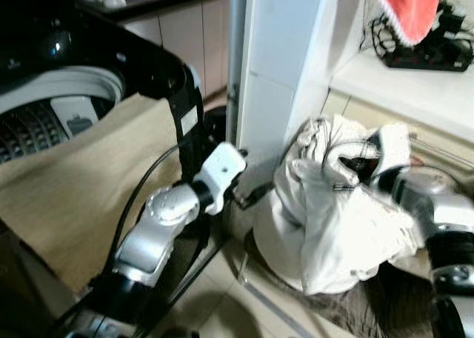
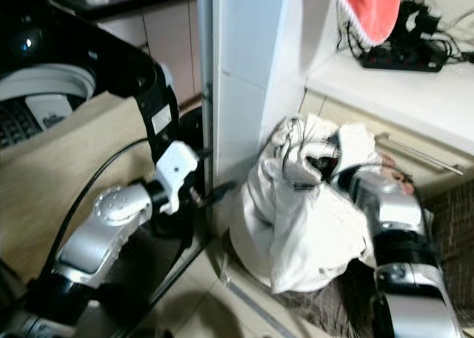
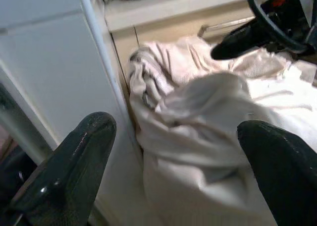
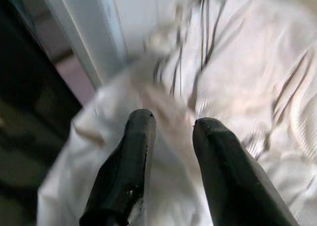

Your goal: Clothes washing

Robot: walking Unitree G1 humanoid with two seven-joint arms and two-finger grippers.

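A bundle of white clothes [image 1: 326, 219] sits on a brown, metal-framed seat beside a white pillar. My right gripper [image 4: 171, 124] is over the top of the bundle, its two fingers partly open with nothing held between them. The bundle lies below that wrist [image 1: 415, 197]. My left gripper [image 3: 183, 132] is open, fingers wide apart, and points at the bundle from the left, a short way off. The washing machine [image 1: 52, 108] stands at the far left with its top open and the drum showing.
A beige cloth [image 1: 74, 175] covers the washer's front. The white pillar [image 1: 281, 64] stands between washer and bundle. A red cloth [image 1: 407, 8] hangs above a white shelf holding a black power strip [image 1: 433, 52]. A black cable loops along my left arm [image 1: 159, 227].
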